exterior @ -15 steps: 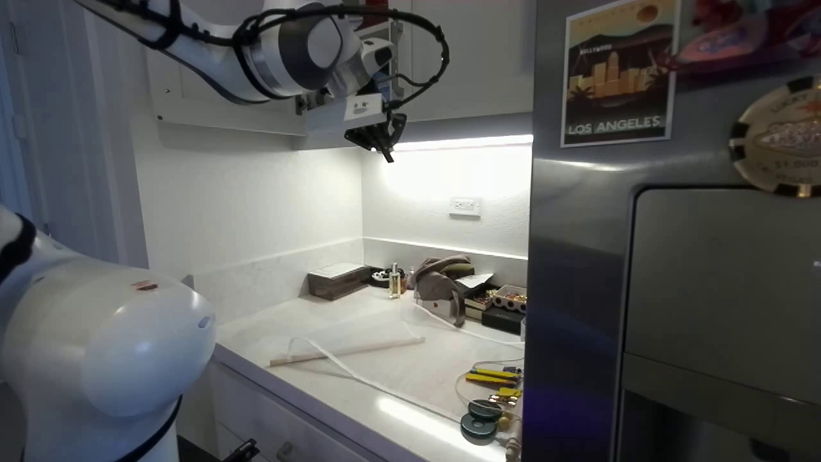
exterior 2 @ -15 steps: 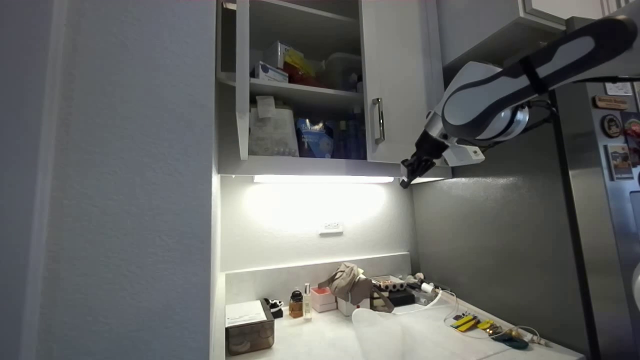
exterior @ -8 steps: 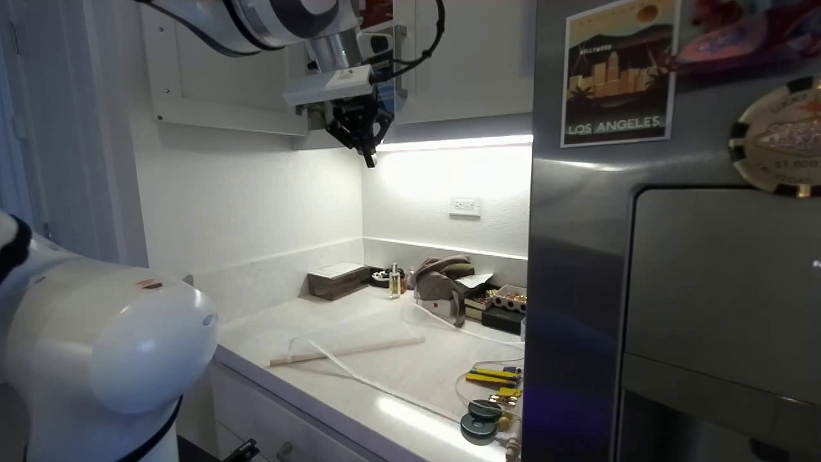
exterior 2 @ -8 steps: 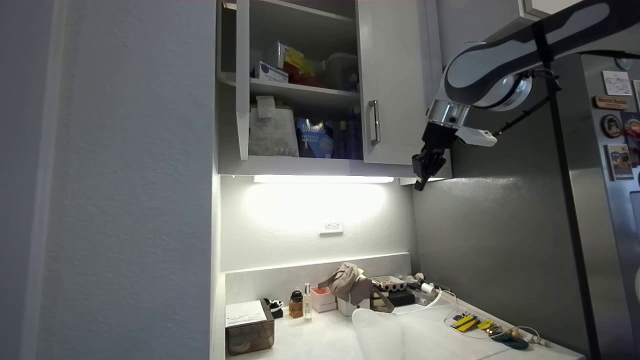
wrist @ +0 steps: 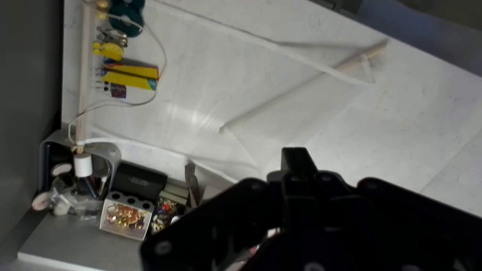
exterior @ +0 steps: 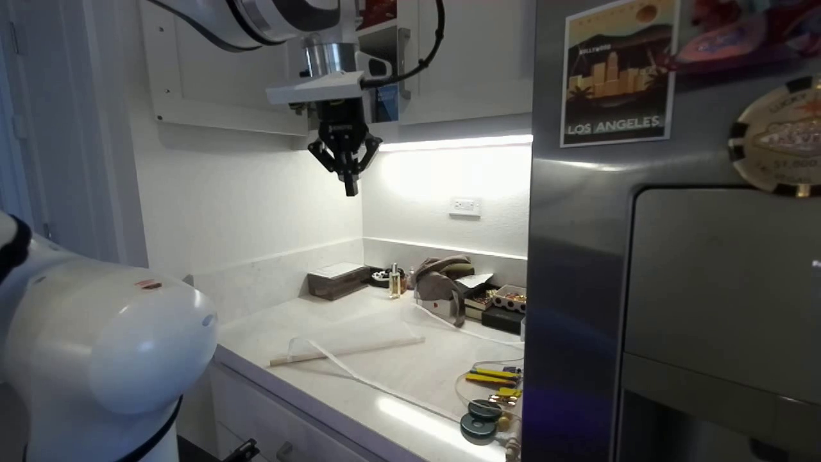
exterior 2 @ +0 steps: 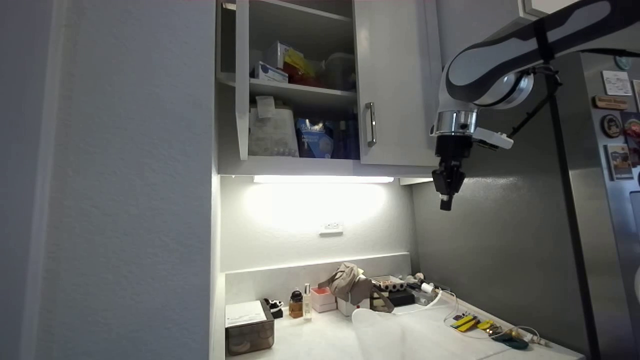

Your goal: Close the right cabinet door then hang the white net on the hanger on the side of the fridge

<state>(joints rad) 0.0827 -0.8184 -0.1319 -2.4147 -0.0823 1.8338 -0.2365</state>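
a white and dark-grey robot arm (exterior 2: 480,70) slopes down to a silver-ringed wrist (exterior 2: 454,122); below it the black gripper (exterior: 351,187) hangs in mid-air, pointing almost straight down, fingertips (wrist: 297,160) pressed together.

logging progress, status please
Black claw shut, empty. White flat-panel right cabinet door seemingly ajar. White mesh net on pale counter. Flat yellow strips possibly in way.

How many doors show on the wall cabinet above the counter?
2. In an exterior view, the left cabinet door stands nearly edge-on; to its right, the right cabinet door shows its front. More may be hidden above.
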